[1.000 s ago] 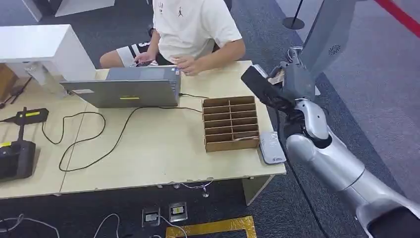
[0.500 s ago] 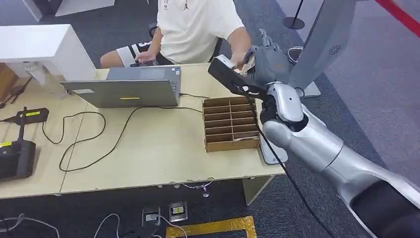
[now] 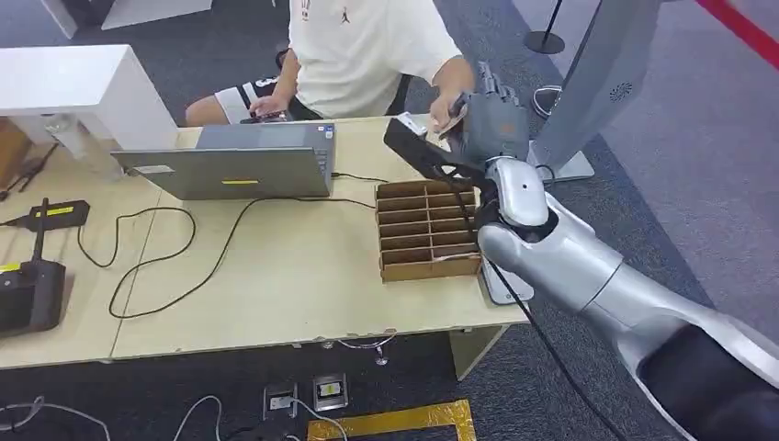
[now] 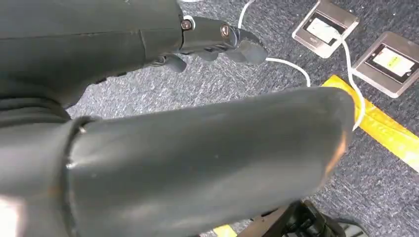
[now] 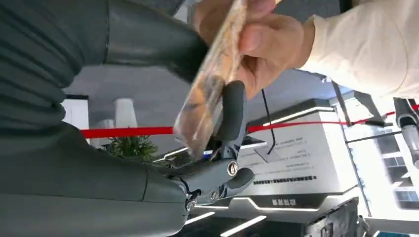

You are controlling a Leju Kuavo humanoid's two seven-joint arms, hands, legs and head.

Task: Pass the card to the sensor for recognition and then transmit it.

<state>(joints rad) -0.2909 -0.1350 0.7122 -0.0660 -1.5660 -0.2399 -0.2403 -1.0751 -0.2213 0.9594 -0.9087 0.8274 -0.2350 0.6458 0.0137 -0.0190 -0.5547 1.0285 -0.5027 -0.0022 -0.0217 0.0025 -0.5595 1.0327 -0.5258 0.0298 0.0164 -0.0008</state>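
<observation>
My right hand (image 3: 491, 115) is raised over the far right corner of the table, toward the seated person. In the right wrist view the tan card (image 5: 212, 84) sits pinched between my thumb and a dark finger (image 5: 232, 113). The person's hand (image 5: 262, 44) grips the card's other end. From the head view a sliver of the card (image 3: 457, 118) shows beside that person's hand (image 3: 444, 108). The white card sensor (image 3: 499, 283) lies at the table's near right corner, partly hidden by my forearm. My left hand (image 4: 217, 42) hangs over the floor, fingers apart, holding nothing.
A cardboard slotted organizer (image 3: 427, 228) stands on the wooden table (image 3: 276, 285) under my right arm. A grey laptop (image 3: 234, 165) with a trailing cable sits mid-table; black devices (image 3: 32, 289) are at the left edge. A grey gate post (image 3: 602, 73) stands right of my hand.
My right arm swung left from beside the table's right edge to the far corner, carrying the card. The person's hand left the laptop and took hold of the card's free end.
</observation>
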